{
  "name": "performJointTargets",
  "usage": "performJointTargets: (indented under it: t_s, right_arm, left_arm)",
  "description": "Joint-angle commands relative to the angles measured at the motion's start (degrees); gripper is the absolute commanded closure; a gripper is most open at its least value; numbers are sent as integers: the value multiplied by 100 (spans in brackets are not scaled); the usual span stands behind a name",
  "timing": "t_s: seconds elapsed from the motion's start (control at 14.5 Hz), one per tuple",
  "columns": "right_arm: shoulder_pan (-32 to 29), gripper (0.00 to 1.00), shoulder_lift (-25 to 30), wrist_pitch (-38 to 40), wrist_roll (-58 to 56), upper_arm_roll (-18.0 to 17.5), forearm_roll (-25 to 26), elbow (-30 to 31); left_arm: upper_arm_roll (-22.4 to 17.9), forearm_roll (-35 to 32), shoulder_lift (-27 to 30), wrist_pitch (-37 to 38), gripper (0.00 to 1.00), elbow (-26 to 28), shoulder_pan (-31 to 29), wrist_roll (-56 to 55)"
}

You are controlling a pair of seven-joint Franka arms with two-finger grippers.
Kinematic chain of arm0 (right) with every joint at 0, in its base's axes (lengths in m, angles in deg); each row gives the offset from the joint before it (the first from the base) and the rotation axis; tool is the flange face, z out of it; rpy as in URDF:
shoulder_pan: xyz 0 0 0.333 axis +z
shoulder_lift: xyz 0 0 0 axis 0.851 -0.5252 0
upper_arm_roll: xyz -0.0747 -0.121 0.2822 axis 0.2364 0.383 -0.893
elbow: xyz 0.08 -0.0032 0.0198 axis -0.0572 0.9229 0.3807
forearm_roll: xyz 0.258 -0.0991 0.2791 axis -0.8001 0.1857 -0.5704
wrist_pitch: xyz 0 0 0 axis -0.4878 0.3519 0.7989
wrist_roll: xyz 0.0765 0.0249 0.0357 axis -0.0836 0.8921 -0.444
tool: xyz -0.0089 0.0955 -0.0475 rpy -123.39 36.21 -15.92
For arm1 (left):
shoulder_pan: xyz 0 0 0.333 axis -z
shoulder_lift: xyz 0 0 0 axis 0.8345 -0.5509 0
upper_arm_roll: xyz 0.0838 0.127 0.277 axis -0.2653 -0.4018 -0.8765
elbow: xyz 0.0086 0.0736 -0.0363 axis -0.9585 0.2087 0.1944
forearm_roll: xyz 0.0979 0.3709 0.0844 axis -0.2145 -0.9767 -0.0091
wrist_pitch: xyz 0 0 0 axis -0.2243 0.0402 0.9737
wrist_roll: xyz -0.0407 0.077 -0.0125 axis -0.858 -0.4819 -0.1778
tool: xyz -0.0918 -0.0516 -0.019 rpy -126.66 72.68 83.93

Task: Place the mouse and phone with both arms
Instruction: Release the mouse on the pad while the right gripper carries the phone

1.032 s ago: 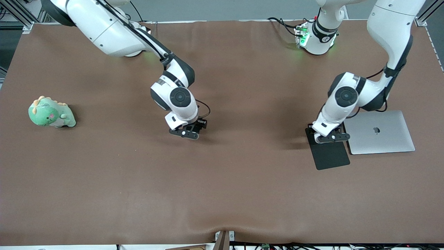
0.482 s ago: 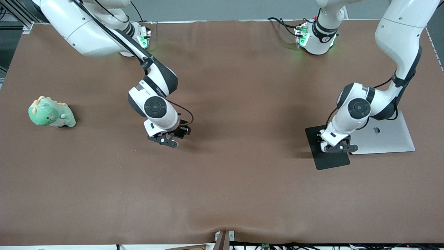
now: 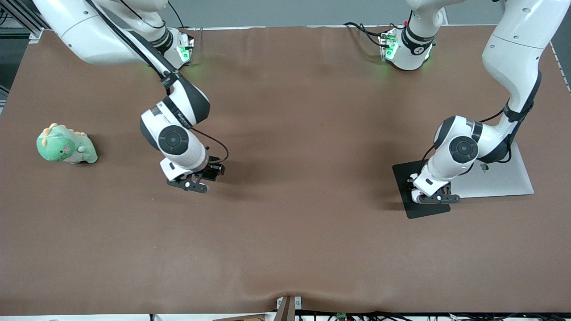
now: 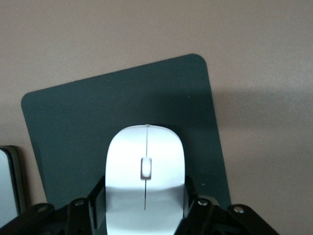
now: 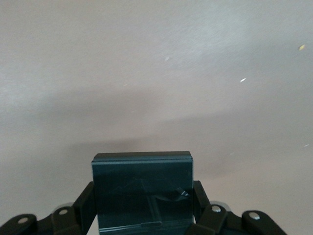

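Observation:
My left gripper (image 3: 433,198) is opening around the white mouse (image 4: 145,171), which fills the space between its fingers, and is letting it go onto the black mouse pad (image 3: 408,209), also seen in the left wrist view (image 4: 98,117). The mouse is hidden under the wrist in the front view. My right gripper (image 3: 189,184) is shut on the black phone (image 5: 142,191) and holds it above bare brown table, toward the right arm's end. In the front view the phone is hidden under the hand.
A closed silver laptop (image 3: 504,180) lies beside the mouse pad, toward the left arm's end. A green plush dinosaur (image 3: 66,145) sits near the right arm's end of the table. The brown mat (image 3: 285,245) covers the whole table.
My right gripper has carried the phone toward the right arm's end of the table. My left gripper has moved with the mouse farther over the mouse pad, lower in the front view.

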Motion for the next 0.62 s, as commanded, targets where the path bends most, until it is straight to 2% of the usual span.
performJointTargets:
  t_s: [0.0, 0.14, 0.34, 0.41, 0.55]
  right_arm:
    - [-338, 100, 386, 4, -633, 18, -174, 373]
    - [-357, 100, 596, 213, -1274, 227, -752, 330]
    - [-190, 100, 1097, 478, -2416, 903, -1580, 382]
    - [-102, 100, 1194, 557, -2646, 1097, -1669, 400]
    - [-84, 100, 1352, 497, -2893, 1352, -1687, 653]
  left_arm:
    - [73, -156, 81, -31, 0, -86, -142, 5]
    - [100, -68, 476, 57, 0, -95, -133, -4]
    - [301, 89, 1003, 467, 0, -384, -142, -13]
    - [389, 325, 1092, 966, 0, -698, -133, -4]
    - [679, 835, 1093, 2475, 0, -1672, -133, 22]
